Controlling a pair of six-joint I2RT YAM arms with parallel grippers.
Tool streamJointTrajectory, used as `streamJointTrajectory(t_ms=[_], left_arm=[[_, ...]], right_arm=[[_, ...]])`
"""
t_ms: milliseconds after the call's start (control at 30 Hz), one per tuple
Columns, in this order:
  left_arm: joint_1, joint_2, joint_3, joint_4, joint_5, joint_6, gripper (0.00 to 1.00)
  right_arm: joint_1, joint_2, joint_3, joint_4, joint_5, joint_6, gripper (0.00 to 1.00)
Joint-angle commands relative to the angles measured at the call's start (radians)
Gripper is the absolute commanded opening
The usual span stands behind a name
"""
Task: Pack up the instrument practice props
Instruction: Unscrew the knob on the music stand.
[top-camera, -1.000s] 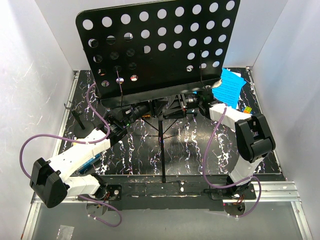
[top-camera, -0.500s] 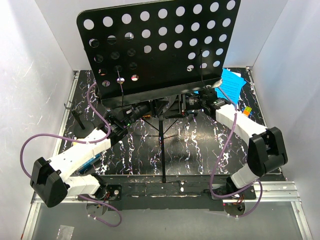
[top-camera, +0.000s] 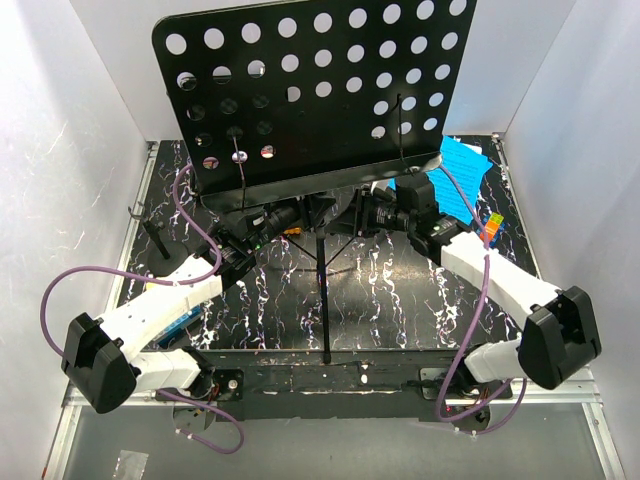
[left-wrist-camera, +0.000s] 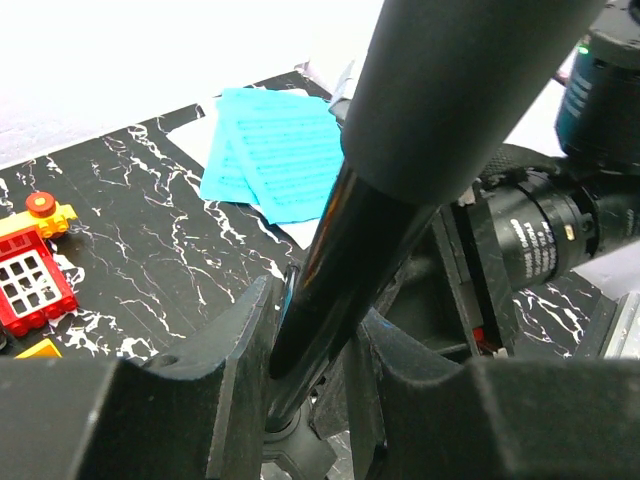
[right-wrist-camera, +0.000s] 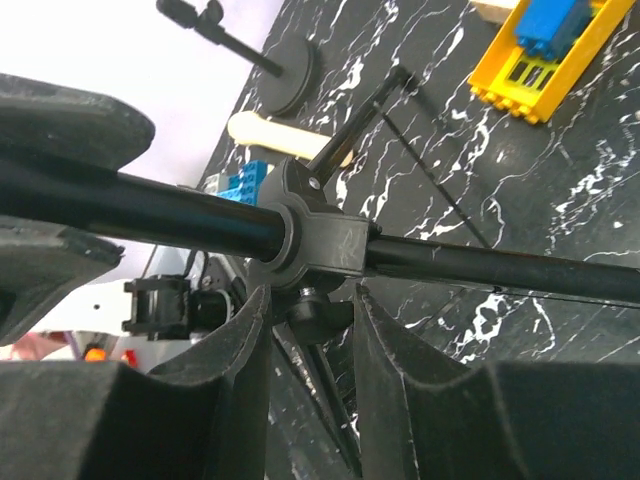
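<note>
Left tool clasps stand; marbled table.

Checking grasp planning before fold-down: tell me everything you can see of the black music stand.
The music stand is black, metal-looking, standing upright at mid-table. Its desk, punched with rows of round holes, is tilted. A glossy pole carries a collar with a knob; thin legs spread onto the marbled table. The left claw is shut on the pole; the right claw is shut on the collar's knob.

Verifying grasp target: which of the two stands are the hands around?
The tall music stand with the hole-punched desk: the left hand and right hand both straddle its pole. The small round-based mic stand stands apart, untouched.
</note>
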Motion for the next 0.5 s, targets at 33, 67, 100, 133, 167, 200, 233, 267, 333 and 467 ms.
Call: streamJointTrajectory(t_ms=[33, 67, 100, 133, 167, 200, 233, 267, 333, 467], left_arm=[[-0.007, 0.002, 0.056, 0.013, -0.010, -0.138, 0.00], [-0.007, 0.003, 0.054, 0.013, -0.009, -0.139, 0.00], [-0.009, 0.005, 0.054, 0.013, -0.009, -0.141, 0.00], [-0.007, 0.003, 0.053, 0.011, -0.007, -0.144, 0.00], [-0.009, 0.005, 0.053, 0.011, -0.006, -0.146, 0.00], [-0.009, 0.006, 0.053, 0.011, -0.006, -0.149, 0.00], [-0.007, 0.008, 0.051, 0.010, -0.003, -0.153, 0.00], [-0.007, 0.011, 0.053, 0.010, 0.000, -0.153, 0.00], [-0.007, 0.011, 0.053, 0.008, 0.002, -0.156, 0.00], [-0.007, 0.011, 0.054, 0.002, 0.003, -0.161, 0.00]], right_arm=[[0.066, -0.033, -0.110, -0.012, 0.298, -0.172, 0.01], [0.075, -0.053, -0.131, 0.019, 0.326, -0.179, 0.01], [0.087, -0.070, -0.148, 0.043, 0.356, -0.196, 0.01], [0.102, -0.089, -0.170, 0.065, 0.390, -0.216, 0.01], [0.124, -0.104, -0.181, 0.083, 0.448, -0.248, 0.01], [0.142, -0.112, -0.188, 0.093, 0.488, -0.289, 0.01], [0.168, -0.119, -0.196, 0.106, 0.519, -0.316, 0.01], [0.185, -0.123, -0.198, 0.120, 0.574, -0.343, 0.01], [0.204, -0.124, -0.198, 0.131, 0.620, -0.379, 0.01], [0.270, -0.132, -0.193, 0.152, 0.741, -0.500, 0.01]])
